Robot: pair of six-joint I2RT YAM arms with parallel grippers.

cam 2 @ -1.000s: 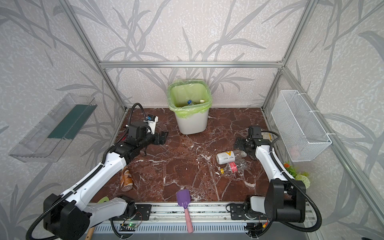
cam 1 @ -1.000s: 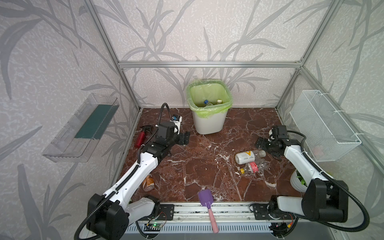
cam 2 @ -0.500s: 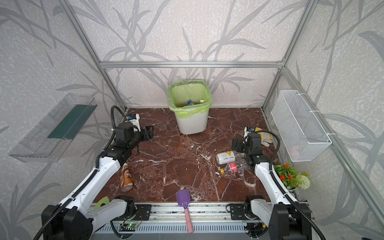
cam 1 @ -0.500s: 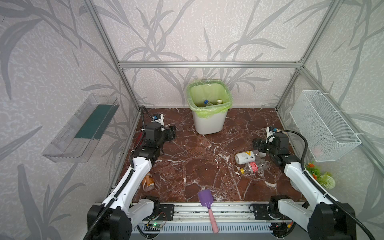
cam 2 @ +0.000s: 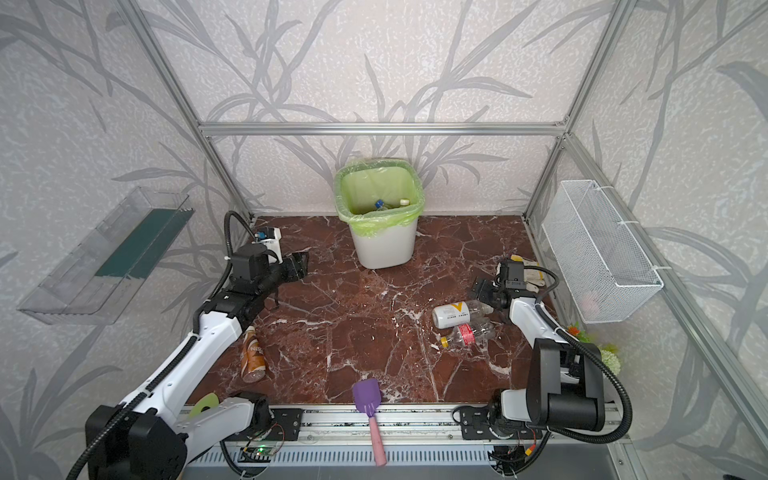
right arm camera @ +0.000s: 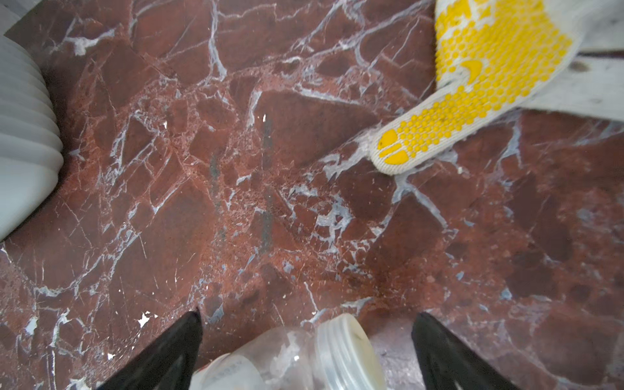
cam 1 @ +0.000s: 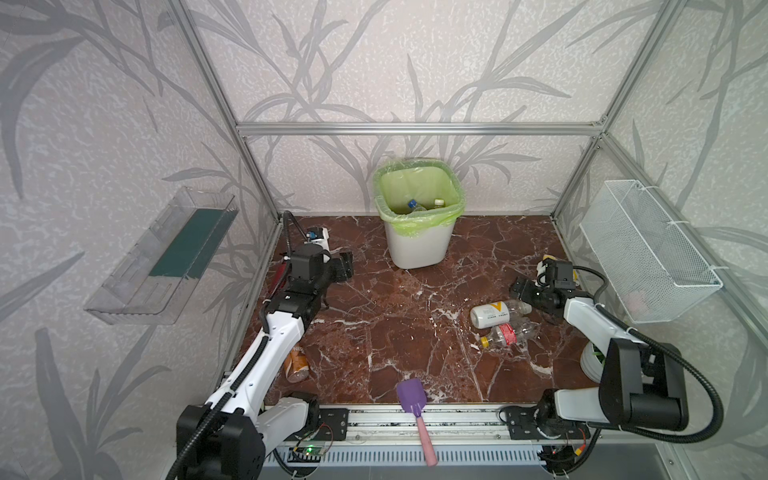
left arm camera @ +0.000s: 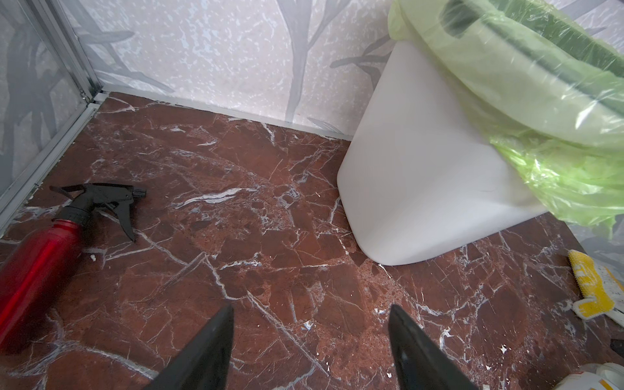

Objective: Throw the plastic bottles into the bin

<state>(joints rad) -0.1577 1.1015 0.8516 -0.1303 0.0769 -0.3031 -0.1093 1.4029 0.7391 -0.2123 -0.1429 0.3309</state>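
The bin (cam 1: pixel 417 245) (cam 2: pixel 382 245) (left arm camera: pixel 422 175) stands at the back, white with a light green bag. Two plastic bottles show inside it, one blue-capped (cam 1: pixel 412 203) and one white-capped (cam 1: pixel 438 203). A white-labelled bottle (cam 1: pixel 494 314) (cam 2: pixel 456 314) and a clear red-labelled bottle (cam 1: pixel 508 334) (cam 2: pixel 467 334) lie at the right. A brown coffee bottle (cam 1: pixel 297 364) (cam 2: pixel 252 355) lies by the left arm. My right gripper (cam 1: pixel 519 289) (cam 2: pixel 482 291) (right arm camera: pixel 305 320) is open, and the white-labelled bottle's cap (right arm camera: pixel 344 354) lies between its fingers. My left gripper (cam 1: pixel 345 268) (cam 2: pixel 301 266) (left arm camera: pixel 310 317) is open and empty over bare floor, left of the bin.
A red spray bottle (left arm camera: pixel 33 263) lies by the left wall. A yellow-dotted glove (right arm camera: pixel 489 67) (cam 2: pixel 528 270) lies behind the right gripper. A purple spatula (cam 1: pixel 411 403) is at the front edge. A wire basket (cam 1: pixel 648 249) hangs on the right wall and a clear tray (cam 1: pixel 162 253) on the left.
My left gripper has drawn back a little to the left, away from the bin. The right arm's elbow has swung, while its gripper stays at the white-labelled bottle's cap.
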